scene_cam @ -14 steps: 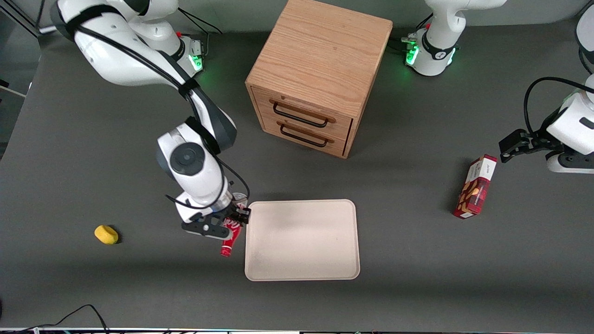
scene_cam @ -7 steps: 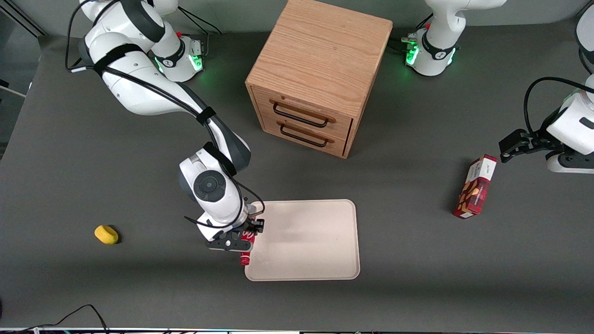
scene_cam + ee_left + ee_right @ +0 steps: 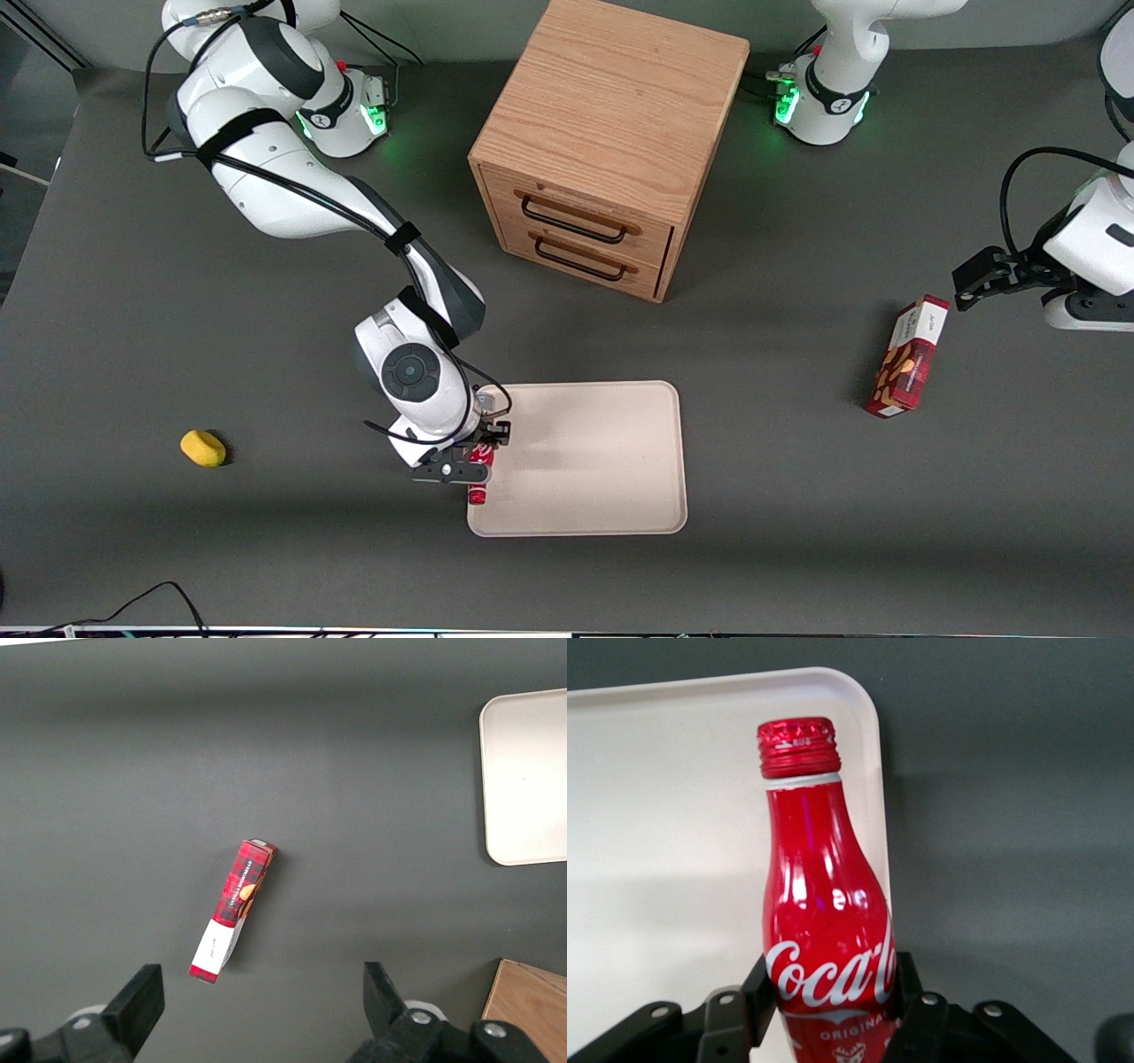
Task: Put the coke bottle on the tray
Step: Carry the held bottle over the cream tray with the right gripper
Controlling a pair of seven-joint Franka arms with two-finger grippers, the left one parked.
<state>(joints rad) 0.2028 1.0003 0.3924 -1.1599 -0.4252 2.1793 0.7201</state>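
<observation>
— Over the tray's (image 3: 611,496) edge nearest the working arm, where's the gripper (image 3: 474,456)?
— Pointing down from a bent arm, fingers clamped on the coke bottle (image 3: 824,912).
— Describe them.
— Glossy red bottle, ridged cap, above a smooth matte cream tray with rounded corners.

Snack box (image 3: 234,911) near tray (image 3: 524,780)
</observation>
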